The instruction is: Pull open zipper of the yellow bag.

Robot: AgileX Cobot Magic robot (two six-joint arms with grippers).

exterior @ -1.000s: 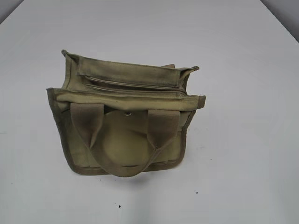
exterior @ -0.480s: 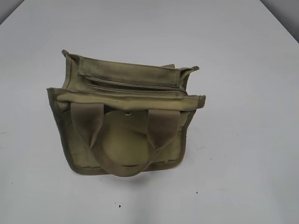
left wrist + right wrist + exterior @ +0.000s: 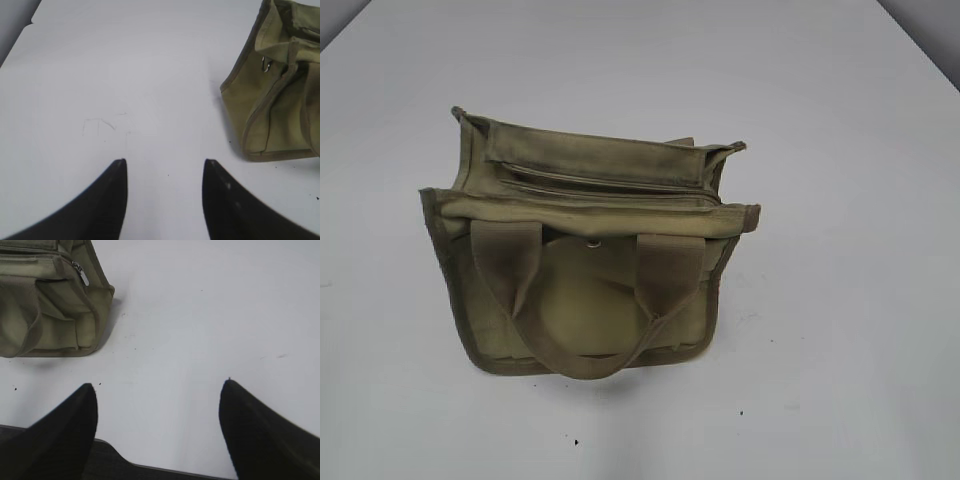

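The yellow bag [image 3: 590, 300] stands on the white table, its two webbing handles drooping toward the front. Its zipper [image 3: 610, 183] runs straight across the top and looks closed. In the right wrist view the bag [image 3: 45, 305] fills the upper left, and the zipper's silver pull tab [image 3: 81, 274] hangs at the bag's near corner. My right gripper [image 3: 159, 385] is open and empty, well short of the bag. The left wrist view shows the bag [image 3: 270, 100] at the right. My left gripper [image 3: 165, 162] is open over bare table to the bag's left. Neither gripper appears in the exterior view.
The white table [image 3: 840, 150] spreads around the bag on all sides. Its dark front edge [image 3: 150, 471] lies just below my right gripper. A round metal snap [image 3: 595, 242] sits between the handles. Faint pencil marks [image 3: 100, 125] show on the table.
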